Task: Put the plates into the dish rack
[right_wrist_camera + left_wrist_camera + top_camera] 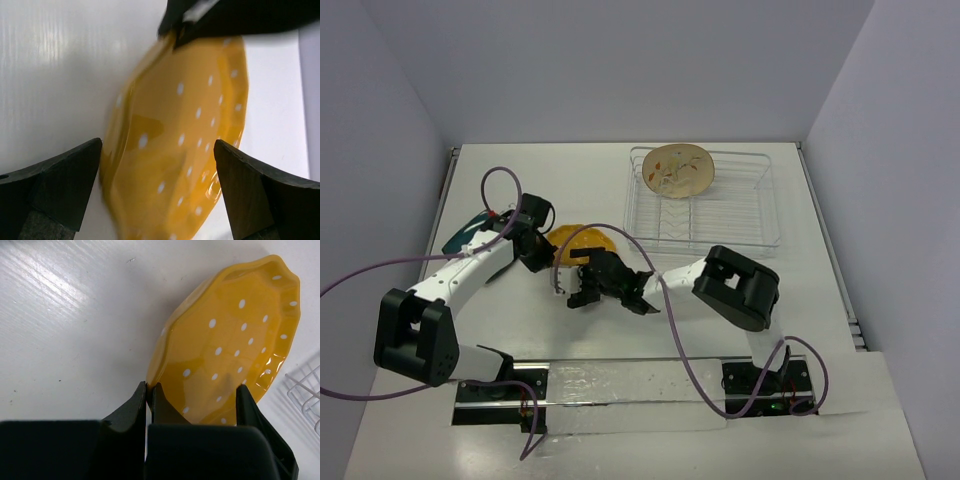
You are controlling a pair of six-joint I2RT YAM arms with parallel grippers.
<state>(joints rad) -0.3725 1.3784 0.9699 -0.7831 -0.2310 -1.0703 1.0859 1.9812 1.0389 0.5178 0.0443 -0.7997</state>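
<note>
The yellow-orange dotted plate with a scalloped rim is tilted up off the white table left of the dish rack. My left gripper is shut on its near rim, as the left wrist view shows on the plate. My right gripper is open, with its fingers either side of the plate's other edge in the right wrist view. The cream floral plate stands in the rack's back left. The dark teal plate lies mostly hidden under my left arm.
The wire rack's corner shows at the right of the left wrist view. Purple cables loop over both arms. Walls close in the table on the left, back and right.
</note>
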